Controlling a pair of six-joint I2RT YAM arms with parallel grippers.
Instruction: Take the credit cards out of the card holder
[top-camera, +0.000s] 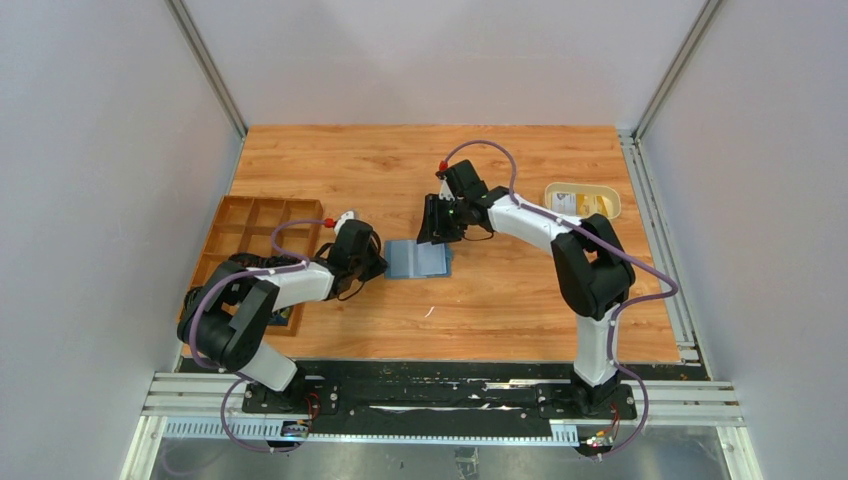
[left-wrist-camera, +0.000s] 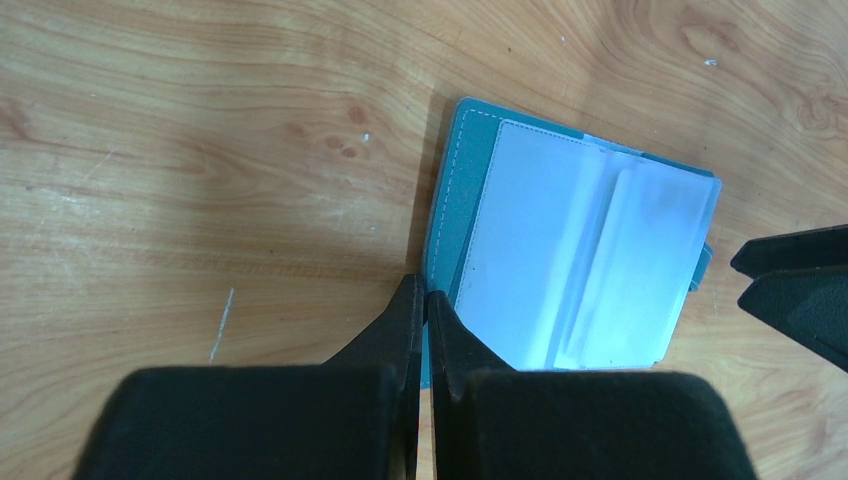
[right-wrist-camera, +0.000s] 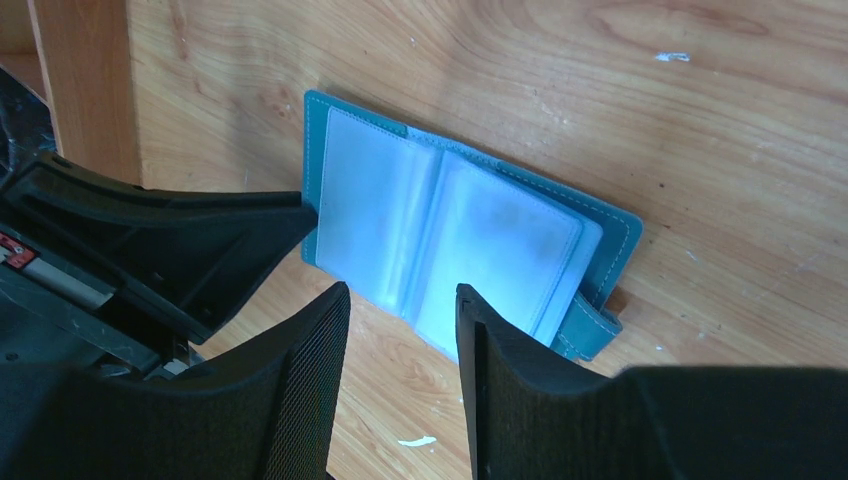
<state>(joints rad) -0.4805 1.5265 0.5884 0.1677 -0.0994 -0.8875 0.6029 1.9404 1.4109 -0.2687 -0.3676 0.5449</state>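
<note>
Open and flat at mid-worktop (top-camera: 520, 300): one blue card holder (top-camera: 418, 259), long axis left to right in the top view, fold line across it, closure tab (right-wrist-camera: 590, 328) on the end toward the right arm. Pressed at its left edge by the left gripper (left-wrist-camera: 425, 297), fingers fully together, tips touching the cover, nothing visible between them. Just above the holder's far right part, the right gripper (right-wrist-camera: 400, 298), fingers about half apart, empty, only clear plastic and wood showing through the gap. So: holder directly below and slightly ahead of the right fingers, right arm the free one for picking, left arm apparently serving as anchor. Probably no card left in the two visible clear sleeves (left-wrist-camera: 590, 260), though hard to be sure through frosted plastic. Counted: one card holder, two sleeves on show, one cream oval dish (top-camera: 616, 203) at far right, well apart, with credit cards (top-camera: 566, 203) in it, seemingly one whitish and one yellow, too small to confirm; one brown compartment tray (top-camera: 250, 225) at left
</note>
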